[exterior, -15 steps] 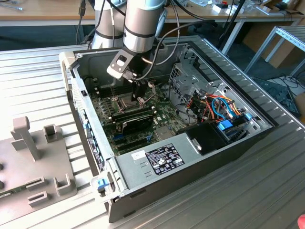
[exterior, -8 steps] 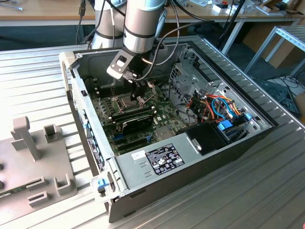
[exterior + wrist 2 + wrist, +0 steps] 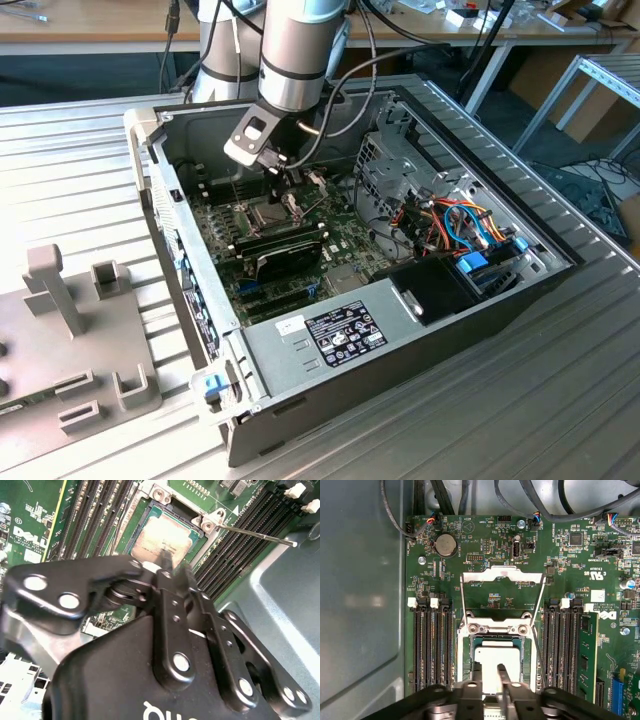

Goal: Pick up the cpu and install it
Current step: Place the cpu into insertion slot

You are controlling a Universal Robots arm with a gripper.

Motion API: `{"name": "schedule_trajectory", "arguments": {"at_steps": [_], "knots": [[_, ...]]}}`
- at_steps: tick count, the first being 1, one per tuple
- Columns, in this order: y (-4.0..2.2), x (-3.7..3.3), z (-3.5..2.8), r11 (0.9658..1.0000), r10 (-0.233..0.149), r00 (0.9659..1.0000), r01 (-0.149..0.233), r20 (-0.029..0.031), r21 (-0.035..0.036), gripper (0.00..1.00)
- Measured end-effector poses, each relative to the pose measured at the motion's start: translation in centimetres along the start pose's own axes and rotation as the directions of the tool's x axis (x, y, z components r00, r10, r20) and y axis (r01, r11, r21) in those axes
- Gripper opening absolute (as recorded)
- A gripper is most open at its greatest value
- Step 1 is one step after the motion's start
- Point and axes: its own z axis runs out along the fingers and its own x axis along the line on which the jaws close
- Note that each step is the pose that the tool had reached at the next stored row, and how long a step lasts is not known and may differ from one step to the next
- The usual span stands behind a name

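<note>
Jaws, narrowly parted, point straight down over the seated cpu (image 3: 490, 655).

the arm (image 3: 295, 50) is reaching steeply down from the far side in the exterior view, with its wrist (image 3: 252, 135) sitting low. the tool (image 3: 288, 185) is pointing straight downward. in the first wrist view its two black fingers (image 3: 503, 676) are standing narrowly parted, a slim gap showing between them.
</note>
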Motion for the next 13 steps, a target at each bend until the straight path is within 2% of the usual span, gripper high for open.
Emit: {"name": "schedule_trajectory", "arguments": {"at_steps": [3, 9, 11, 12, 13], "knots": [[0.00, 0.00, 0.01, 1.0000, 0.000, 1.0000, 0.000, 0.0000, 0.0000, 0.12], [0.00, 0.00, 0.03, 1.0000, 0.000, 1.0000, 0.000, 0.0009, 0.0000, 0.11], [0.00, 0.00, 0.04, 1.0000, 0.000, 0.9998, 0.000, 0.0191, 0.0005, 0.11], [0.00, 0.00, 0.04, 1.0000, 0.000, 0.9997, 0.000, 0.0262, 0.0009, 0.11], [0.00, 0.00, 0.04, 1.0000, 0.000, 0.9997, 0.000, 0.0263, 0.0009, 0.11]]}}
